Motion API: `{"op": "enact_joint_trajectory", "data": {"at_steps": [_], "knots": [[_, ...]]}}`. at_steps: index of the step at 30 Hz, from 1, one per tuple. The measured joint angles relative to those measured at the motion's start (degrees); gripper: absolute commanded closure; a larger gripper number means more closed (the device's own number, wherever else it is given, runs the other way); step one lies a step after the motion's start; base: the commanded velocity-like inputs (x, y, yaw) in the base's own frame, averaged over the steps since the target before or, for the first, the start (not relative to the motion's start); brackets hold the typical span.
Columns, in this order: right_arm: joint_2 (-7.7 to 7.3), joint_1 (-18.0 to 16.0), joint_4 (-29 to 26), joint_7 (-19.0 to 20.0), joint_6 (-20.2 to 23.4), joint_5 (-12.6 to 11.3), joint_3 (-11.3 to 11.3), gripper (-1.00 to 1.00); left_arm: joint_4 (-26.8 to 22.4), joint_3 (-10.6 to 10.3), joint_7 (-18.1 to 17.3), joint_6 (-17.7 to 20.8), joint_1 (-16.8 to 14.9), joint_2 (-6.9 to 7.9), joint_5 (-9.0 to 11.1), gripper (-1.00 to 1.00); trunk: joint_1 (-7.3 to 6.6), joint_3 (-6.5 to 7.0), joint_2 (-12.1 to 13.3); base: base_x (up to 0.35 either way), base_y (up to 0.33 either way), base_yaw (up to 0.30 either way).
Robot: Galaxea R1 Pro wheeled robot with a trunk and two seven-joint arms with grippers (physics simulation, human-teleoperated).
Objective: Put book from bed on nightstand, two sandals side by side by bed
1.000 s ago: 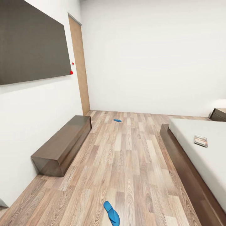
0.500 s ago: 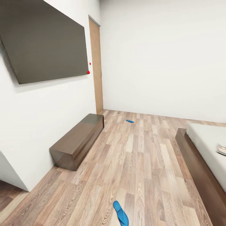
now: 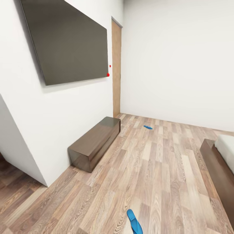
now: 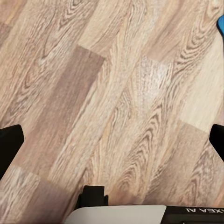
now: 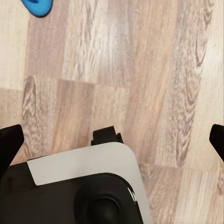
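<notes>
One blue sandal (image 3: 134,221) lies on the wood floor close in front of me. The other sandal (image 3: 148,127) lies far off near the back wall. At the right edge stands a corner of the bed (image 3: 217,161), dark frame under a pale mattress. The book and the nightstand are out of view. My left gripper (image 4: 112,147) hangs open above bare planks, with a sliver of blue sandal (image 4: 221,23) at the picture's rim. My right gripper (image 5: 112,144) is open too, over the floor, with the tip of a sandal (image 5: 37,7) beyond it.
A long dark TV bench (image 3: 96,143) stands against the left wall under a dark wall screen (image 3: 70,42). A wooden door (image 3: 116,68) is in the far corner. A wall corner (image 3: 22,152) juts out at the near left. Open floor runs between bench and bed.
The camera has swung left, so everything has slid rightward in the picture. The book and most of the bed have left the view. Nothing on the floor has moved.
</notes>
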Motion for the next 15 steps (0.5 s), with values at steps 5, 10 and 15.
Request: {"op": "enact_joint_trajectory", "data": {"at_steps": [5, 10, 15], "knots": [[0.0, 0.0, -0.01, 0.0, 0.01, 0.0, 0.0, -1.0, -0.02, 0.0, 0.0, 0.01, 0.0, 0.0, 0.0, -1.0, 0.0, 0.0, 0.0, 0.0, 0.0, 0.293], [0.0, 0.0, -0.02, 0.0, 0.02, 0.0, 0.0, -1.0, 0.0, 0.0, 0.0, 0.0, 0.01, 0.0, 0.0, -1.0, 0.0, 0.0, 0.0, 0.0, 0.0, 0.293], [0.0, 0.01, -0.01, 0.0, 0.0, -0.05, 0.0, -1.0, 0.0, 0.0, 0.0, 0.01, 0.0, 0.0, 0.0, -1.0, 0.0, 0.0, 0.0, 0.0, 0.0, 0.187]]}}
